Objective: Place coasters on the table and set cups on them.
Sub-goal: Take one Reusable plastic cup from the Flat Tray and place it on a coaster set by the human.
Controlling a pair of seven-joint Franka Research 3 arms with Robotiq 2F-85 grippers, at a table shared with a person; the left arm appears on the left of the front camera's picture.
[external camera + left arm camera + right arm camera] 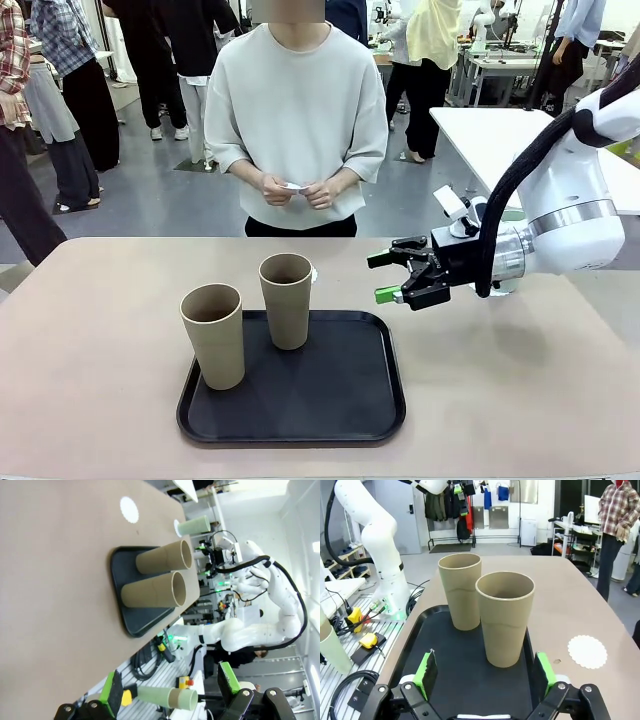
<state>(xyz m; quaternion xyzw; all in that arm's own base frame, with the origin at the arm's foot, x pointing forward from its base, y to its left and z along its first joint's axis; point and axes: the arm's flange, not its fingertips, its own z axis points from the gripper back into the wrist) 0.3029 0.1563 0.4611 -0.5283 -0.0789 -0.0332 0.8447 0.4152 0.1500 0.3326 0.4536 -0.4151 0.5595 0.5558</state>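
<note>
Two tall cups stand on the black tray: a tan one at its front left and a slightly darker one behind it. In the left wrist view the tan cup is the nearer, the darker cup beyond it. A mint green cup stands on a coaster farther off, and a bare coaster lies on the table. The person's hands hold a small white disc. My right gripper hovers open right of the tray, facing the nearer cup. My left gripper is open and holds nothing.
The person stands at the table's far edge. The bare coaster lies just beyond the tray's far rim. A white table stands behind on the right. Cables and a pale green cylinder sit below, by the robot's base.
</note>
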